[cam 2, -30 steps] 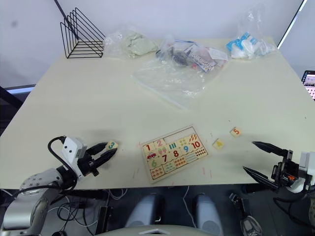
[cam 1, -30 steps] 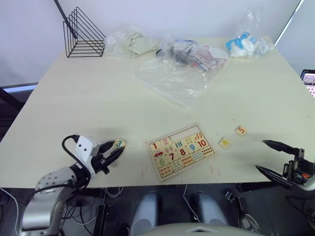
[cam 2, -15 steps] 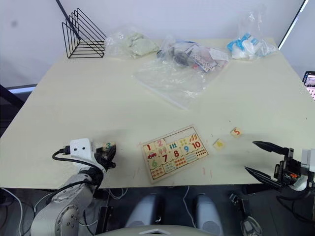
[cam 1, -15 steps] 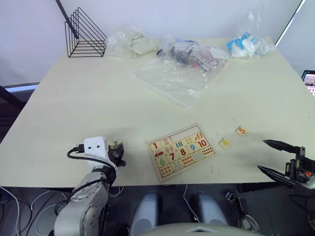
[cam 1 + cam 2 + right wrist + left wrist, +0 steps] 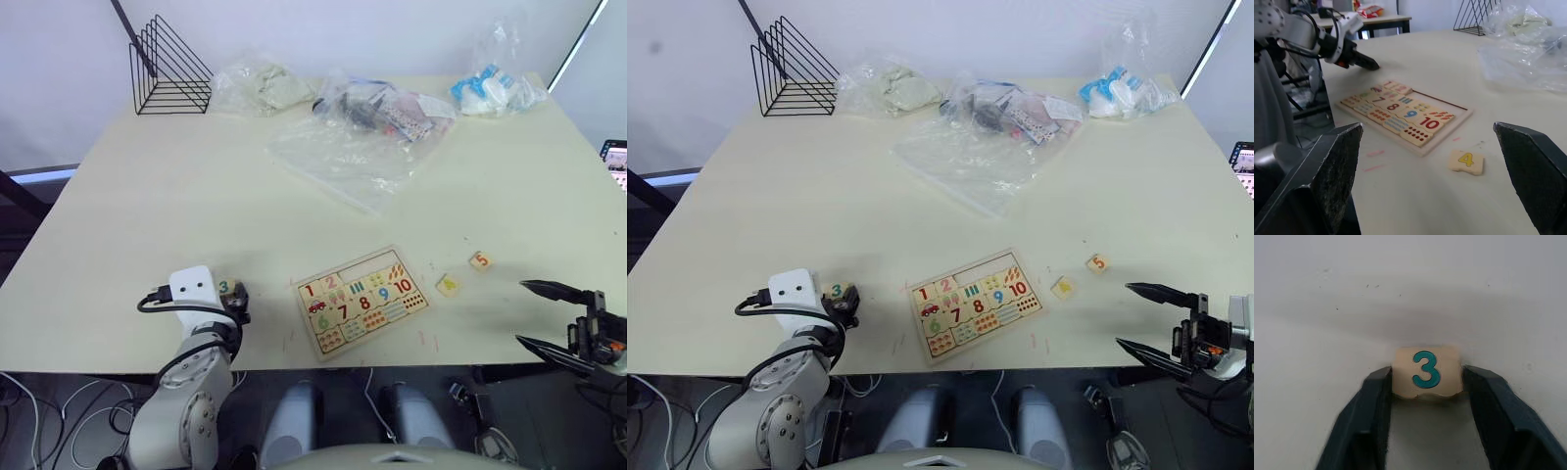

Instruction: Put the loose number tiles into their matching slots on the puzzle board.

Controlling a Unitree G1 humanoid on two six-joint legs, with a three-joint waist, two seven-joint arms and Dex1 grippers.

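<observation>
The left gripper is opening to let go of the number 3 tile between its jaws, one black finger at each side edge, with the teal numeral facing up toward the wrist camera; whether the tile is resting on the tabletop or lifted just off it is hard to tell. This is happening near the tabletop's front edge, to the left of the puzzle board and apart from it. The right gripper is hovering near the front right edge with its jaws spread wide, holding and touching nothing. The board is lying slightly askew near the front edge, showing 1 and 2 at the left of its top row and 6 to 10 lower down; a strip of matching slots along the top row is sitting bare. Two more loose tiles are waiting on the tabletop to the right of the board: the number 4 tile just beside it and the number 5 tile a little farther out. Judging from this, the task is standing early: the 3 is being let go but not yet seated, and the 4 and 5 are untouched.
</observation>
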